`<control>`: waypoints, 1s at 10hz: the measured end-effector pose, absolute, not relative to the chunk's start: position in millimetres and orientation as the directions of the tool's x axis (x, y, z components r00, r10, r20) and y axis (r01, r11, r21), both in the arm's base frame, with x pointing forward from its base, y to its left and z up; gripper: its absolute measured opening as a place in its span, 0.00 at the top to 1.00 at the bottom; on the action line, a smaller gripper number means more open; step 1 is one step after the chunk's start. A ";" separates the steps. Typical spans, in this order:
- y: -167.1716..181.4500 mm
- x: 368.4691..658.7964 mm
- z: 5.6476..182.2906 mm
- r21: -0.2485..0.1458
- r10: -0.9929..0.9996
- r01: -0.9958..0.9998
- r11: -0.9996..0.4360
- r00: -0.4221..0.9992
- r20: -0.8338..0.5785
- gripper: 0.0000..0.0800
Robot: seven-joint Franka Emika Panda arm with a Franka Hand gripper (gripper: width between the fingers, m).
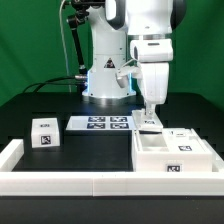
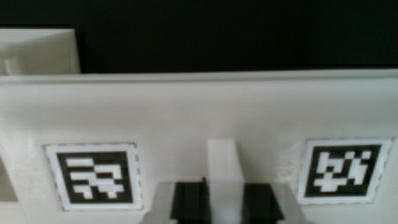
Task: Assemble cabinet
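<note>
The white cabinet box (image 1: 172, 160) lies at the exterior view's right, open side up, with tags on its front. My gripper (image 1: 150, 121) holds a separate white tagged panel over its back edge. In the wrist view a white tagged face of this panel fills most of the picture, with one tag (image 2: 93, 178) on one side and another (image 2: 347, 170) on the other. A narrow white rib (image 2: 224, 165) runs between my two dark fingers (image 2: 187, 205), which press against both of its sides. My gripper (image 2: 224, 206) looks shut on this rib. A small white tagged block (image 1: 43, 133) sits apart at the exterior view's left.
The marker board (image 1: 105, 123) lies in front of the robot base (image 1: 105, 85). Long plain white rails run along the front (image 1: 100, 183) and the left (image 1: 10, 155) of the black table.
</note>
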State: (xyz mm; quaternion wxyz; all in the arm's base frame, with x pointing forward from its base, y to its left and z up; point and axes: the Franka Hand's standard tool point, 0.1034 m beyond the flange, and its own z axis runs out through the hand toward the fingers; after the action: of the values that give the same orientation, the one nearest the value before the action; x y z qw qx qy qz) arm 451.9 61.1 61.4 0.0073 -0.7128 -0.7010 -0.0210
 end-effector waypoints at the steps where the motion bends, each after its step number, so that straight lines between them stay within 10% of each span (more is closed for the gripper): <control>1: 58.5 453.3 58.4 0.015 0.999 1.000 -0.020 0.019 0.043 0.91; 10: 55.8 454.6 56.4 -0.003 0.999 1.000 0.005 -0.004 0.037 0.91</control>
State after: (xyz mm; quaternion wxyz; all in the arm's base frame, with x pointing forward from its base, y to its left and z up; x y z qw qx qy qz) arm 454.6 55.8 56.4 0.0144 -0.7054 -0.7086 -0.0119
